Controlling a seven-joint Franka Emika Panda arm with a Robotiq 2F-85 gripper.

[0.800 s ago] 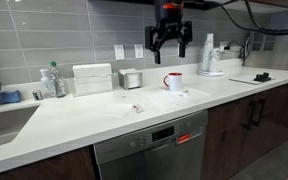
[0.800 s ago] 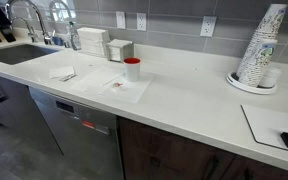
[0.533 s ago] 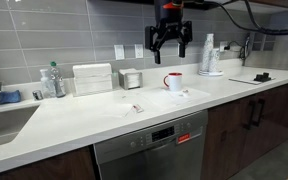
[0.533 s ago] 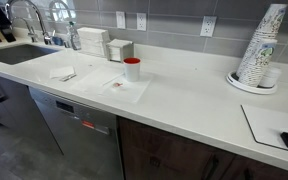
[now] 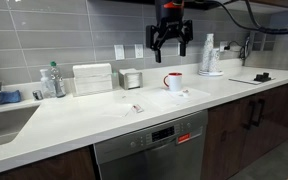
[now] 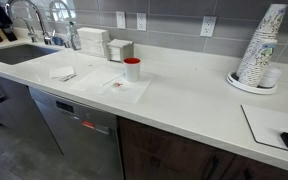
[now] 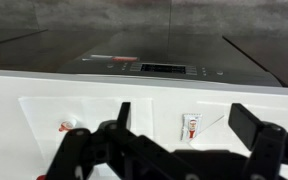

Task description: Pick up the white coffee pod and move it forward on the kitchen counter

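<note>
Overhead, the black gripper (image 5: pixel 170 42) hangs well above the kitchen counter (image 5: pixel 84 125), its jointed fingers spread wide and holding nothing. The counter is smooth and off-white, set over a brushed steel dishwasher (image 5: pixel 150 150). The white coffee pod (image 5: pixel 184 93) shows only as a tiny low pale bump just beside the glossy white mug (image 5: pixel 173 81) (barely distinct against the surface). A small flat pale packet with a red mark (image 5: pixel 136 107) lies near them on a thin white sheet (image 6: pixel 124 90)
</note>
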